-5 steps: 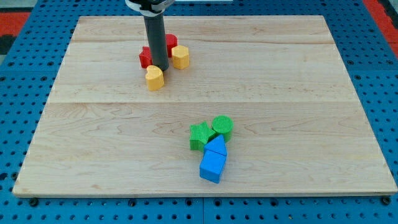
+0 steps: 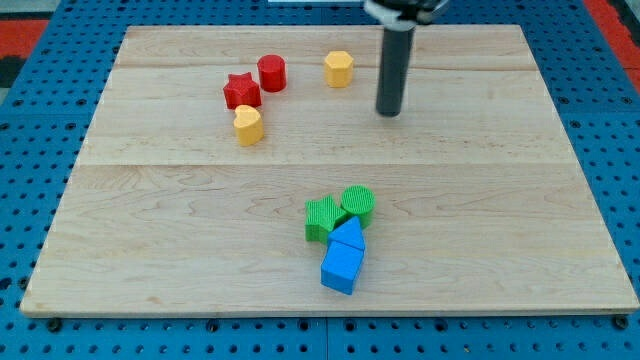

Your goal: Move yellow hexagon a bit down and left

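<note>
The yellow hexagon (image 2: 339,69) sits near the view's top, right of the red cylinder (image 2: 271,73). My tip (image 2: 388,112) is on the board to the hexagon's right and a little below it, apart from it. A red star (image 2: 241,91) lies left of the cylinder, and a yellow heart-shaped block (image 2: 248,125) lies just below the star.
A cluster sits at the lower middle: a green star (image 2: 321,217), a green cylinder (image 2: 358,203), a blue triangle (image 2: 348,236) and a blue cube (image 2: 341,268). The wooden board (image 2: 150,230) lies on a blue pegboard.
My tip has moved from among the red and yellow blocks to the right. The yellow hexagon now lies further right and slightly up, away from the red cylinder.
</note>
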